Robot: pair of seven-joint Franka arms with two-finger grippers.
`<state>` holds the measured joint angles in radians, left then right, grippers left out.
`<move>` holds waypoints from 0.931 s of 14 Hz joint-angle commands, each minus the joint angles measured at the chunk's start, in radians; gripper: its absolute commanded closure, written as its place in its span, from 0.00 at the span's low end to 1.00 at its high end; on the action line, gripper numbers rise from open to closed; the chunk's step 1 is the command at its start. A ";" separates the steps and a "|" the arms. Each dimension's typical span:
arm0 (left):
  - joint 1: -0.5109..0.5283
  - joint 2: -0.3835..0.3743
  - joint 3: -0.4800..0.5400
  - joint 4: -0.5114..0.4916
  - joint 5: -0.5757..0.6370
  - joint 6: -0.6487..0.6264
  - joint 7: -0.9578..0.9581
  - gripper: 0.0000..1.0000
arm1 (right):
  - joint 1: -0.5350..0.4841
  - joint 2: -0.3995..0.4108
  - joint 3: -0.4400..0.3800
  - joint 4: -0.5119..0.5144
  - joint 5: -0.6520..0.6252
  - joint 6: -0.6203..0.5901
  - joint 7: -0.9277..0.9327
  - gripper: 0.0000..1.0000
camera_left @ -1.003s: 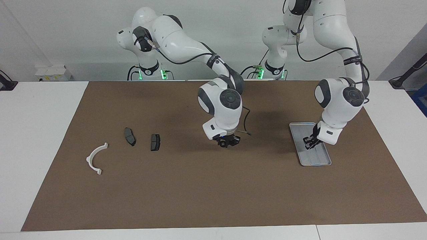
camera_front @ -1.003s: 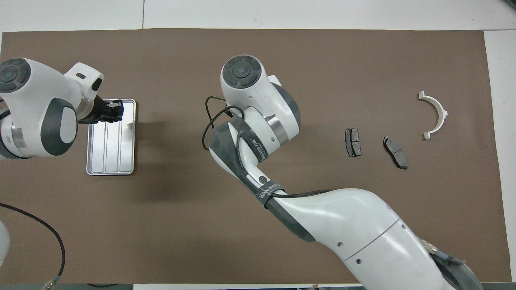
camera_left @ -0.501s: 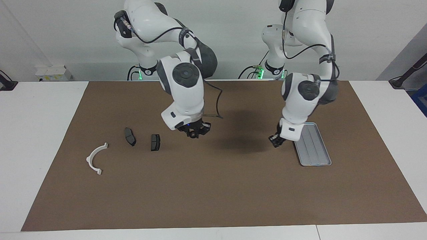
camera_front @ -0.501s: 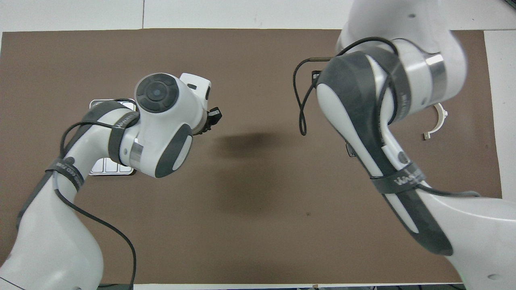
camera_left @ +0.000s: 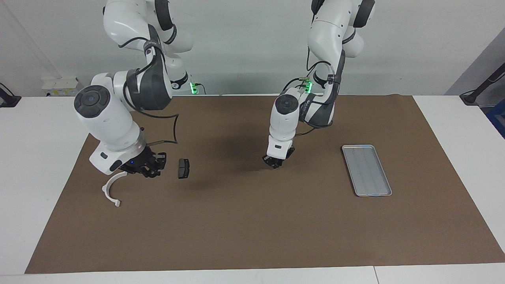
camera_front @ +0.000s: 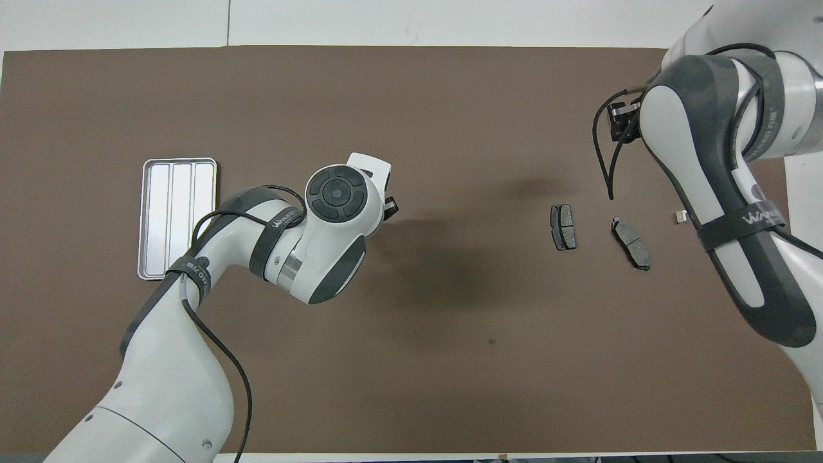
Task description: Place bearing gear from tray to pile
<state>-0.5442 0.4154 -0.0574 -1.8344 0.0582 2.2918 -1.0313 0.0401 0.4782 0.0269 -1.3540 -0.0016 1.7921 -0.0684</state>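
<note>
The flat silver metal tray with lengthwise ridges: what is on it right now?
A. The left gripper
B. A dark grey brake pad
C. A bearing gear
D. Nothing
D. Both views show the flat silver metal tray bare, with the left gripper over the brown mat toward the table's middle.

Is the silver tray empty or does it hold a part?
Empty. The tray shows only its bare ridged floor in both views, with no part on it.
</note>
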 commanded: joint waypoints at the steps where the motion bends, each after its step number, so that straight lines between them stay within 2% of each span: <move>1: -0.007 -0.004 0.007 -0.014 0.025 0.034 -0.042 0.99 | -0.005 -0.058 0.011 -0.209 -0.034 0.181 -0.014 1.00; 3: -0.016 -0.003 0.007 -0.023 0.025 0.035 -0.044 0.99 | -0.006 -0.047 0.011 -0.296 -0.051 0.320 -0.014 1.00; 6: -0.020 -0.001 0.005 -0.029 0.025 0.035 -0.044 0.99 | -0.031 0.035 0.011 -0.300 -0.051 0.420 -0.018 1.00; 12: -0.030 -0.001 0.007 -0.043 0.023 0.054 -0.046 0.96 | -0.036 0.092 0.011 -0.303 -0.051 0.512 -0.014 1.00; 13: -0.030 -0.001 0.008 -0.040 0.023 0.046 -0.050 0.76 | -0.036 0.094 0.011 -0.304 -0.051 0.515 -0.014 1.00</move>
<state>-0.5600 0.4184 -0.0624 -1.8635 0.0583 2.3228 -1.0533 0.0189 0.5701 0.0270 -1.6477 -0.0368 2.2804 -0.0699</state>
